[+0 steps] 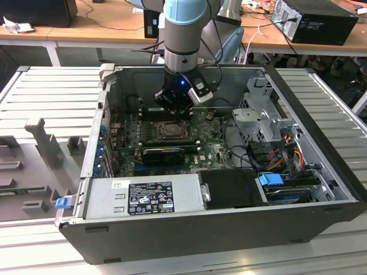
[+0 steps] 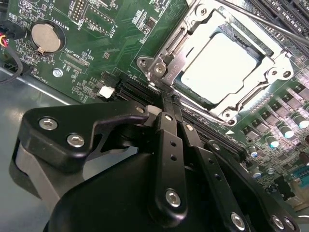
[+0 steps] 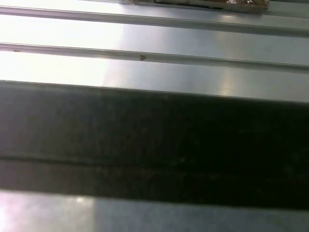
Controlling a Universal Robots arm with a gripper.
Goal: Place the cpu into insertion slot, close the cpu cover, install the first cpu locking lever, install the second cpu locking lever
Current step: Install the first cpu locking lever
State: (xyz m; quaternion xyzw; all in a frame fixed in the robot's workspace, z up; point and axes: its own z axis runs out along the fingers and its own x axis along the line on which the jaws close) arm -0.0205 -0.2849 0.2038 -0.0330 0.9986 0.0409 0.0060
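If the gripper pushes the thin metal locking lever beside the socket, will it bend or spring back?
The thin metal locking lever is a slim long rod, so it probably flexes and springs. Its smooth shine suggests the black gripper might slip off it.

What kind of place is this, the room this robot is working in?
Probably an electronics lab or workshop. An open computer case sits on a ribbed metal bench, the arm's end effector is over the motherboard, and wooden desks behind carry cables and another computer.

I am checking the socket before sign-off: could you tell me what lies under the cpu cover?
Through the window of the cpu cover the pale metal face of the cpu shows, seated in the insertion slot. The slot's pin field is covered by the chip.
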